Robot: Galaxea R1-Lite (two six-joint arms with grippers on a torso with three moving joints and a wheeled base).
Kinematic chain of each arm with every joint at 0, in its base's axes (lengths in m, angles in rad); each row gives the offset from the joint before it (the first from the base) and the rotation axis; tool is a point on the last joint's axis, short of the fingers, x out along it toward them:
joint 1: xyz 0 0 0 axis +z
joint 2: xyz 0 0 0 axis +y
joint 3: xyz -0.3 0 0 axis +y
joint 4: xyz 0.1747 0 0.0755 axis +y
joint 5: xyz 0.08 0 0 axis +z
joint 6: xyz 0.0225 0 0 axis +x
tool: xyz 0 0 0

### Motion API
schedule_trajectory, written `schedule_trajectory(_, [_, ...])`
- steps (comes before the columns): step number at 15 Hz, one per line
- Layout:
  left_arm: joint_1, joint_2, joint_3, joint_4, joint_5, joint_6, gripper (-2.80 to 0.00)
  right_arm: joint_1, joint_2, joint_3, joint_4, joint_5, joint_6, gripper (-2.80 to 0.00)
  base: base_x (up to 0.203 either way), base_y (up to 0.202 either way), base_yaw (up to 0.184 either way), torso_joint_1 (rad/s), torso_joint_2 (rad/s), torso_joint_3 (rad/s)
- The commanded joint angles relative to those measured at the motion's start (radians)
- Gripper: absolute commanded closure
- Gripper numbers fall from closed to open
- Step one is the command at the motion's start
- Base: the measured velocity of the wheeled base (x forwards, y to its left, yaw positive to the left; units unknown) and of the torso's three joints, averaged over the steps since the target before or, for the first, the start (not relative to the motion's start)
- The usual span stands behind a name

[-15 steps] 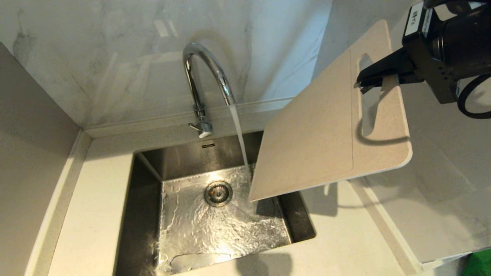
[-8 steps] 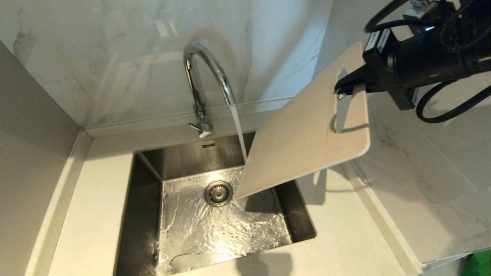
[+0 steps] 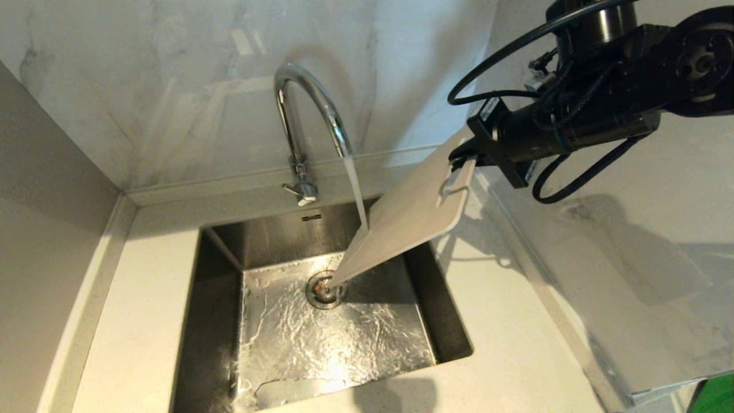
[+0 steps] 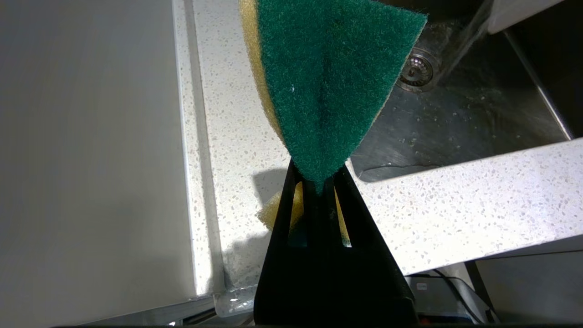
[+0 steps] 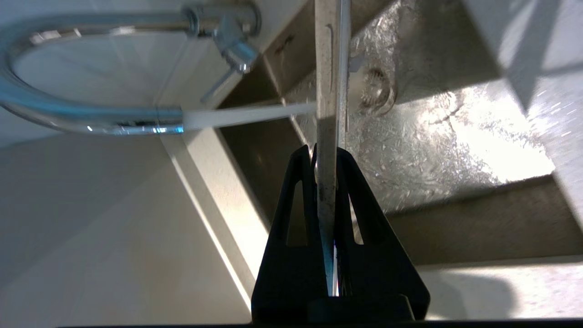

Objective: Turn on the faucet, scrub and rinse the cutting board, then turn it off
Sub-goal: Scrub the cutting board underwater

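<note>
The chrome faucet (image 3: 304, 115) is running, and its stream (image 3: 355, 195) lands on the cream cutting board (image 3: 401, 223). The board slopes steeply into the sink, with its low corner over the drain (image 3: 324, 289). My right gripper (image 3: 464, 158) is shut on the board's upper end beside the slot handle. In the right wrist view the board (image 5: 330, 68) shows edge-on between the right gripper's (image 5: 327, 152) fingers, and water from the faucet (image 5: 82, 116) strikes its face. My left gripper (image 4: 319, 180), outside the head view, is shut on a green-and-yellow sponge (image 4: 328, 82) above the counter, beside the sink.
The steel sink (image 3: 218, 321) is sunk in a pale speckled counter (image 3: 516, 344), with marble walls behind and to the right. The faucet's small lever (image 3: 301, 195) juts out at its base. A green thing (image 3: 717, 396) shows at the bottom right corner.
My right arm has swung the board left and down, tilting it steeper. It now sits under the stream with its low corner above the drain. Water keeps running.
</note>
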Motion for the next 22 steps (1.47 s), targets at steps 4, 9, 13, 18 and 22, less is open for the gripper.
schedule_trajectory(4, [0.001,0.001,0.0,0.001,0.0,-0.001,0.0,0.069,0.058,-0.002,-0.005,0.009,0.008,0.0,0.0,0.0,0.0,0.0,0.0,0.0])
schedule_trajectory(9, [0.001,0.001,0.0,0.001,0.0,-0.001,0.0,0.067,0.043,-0.002,-0.009,0.003,0.005,0.0,0.0,0.0,0.0,0.0,0.0,0.0])
schedule_trajectory(13, [0.001,0.001,-0.004,0.006,-0.003,0.008,0.0,0.067,-0.056,-0.003,0.035,0.003,-0.005,0.0,0.0,0.0,0.0,0.0,0.0,0.0])
schedule_trajectory(18, [0.0,0.006,-0.039,0.098,0.005,0.009,0.0,0.066,-0.244,-0.003,0.25,-0.002,-0.053,0.0,0.0,0.0,0.0,0.0,0.0,0.0])
schedule_trajectory(22, [0.0,0.038,-0.053,0.117,-0.007,0.052,0.0,0.066,-0.383,-0.001,0.414,-0.005,-0.056,0.0,0.0,0.0,0.0,0.0,0.0,0.0])
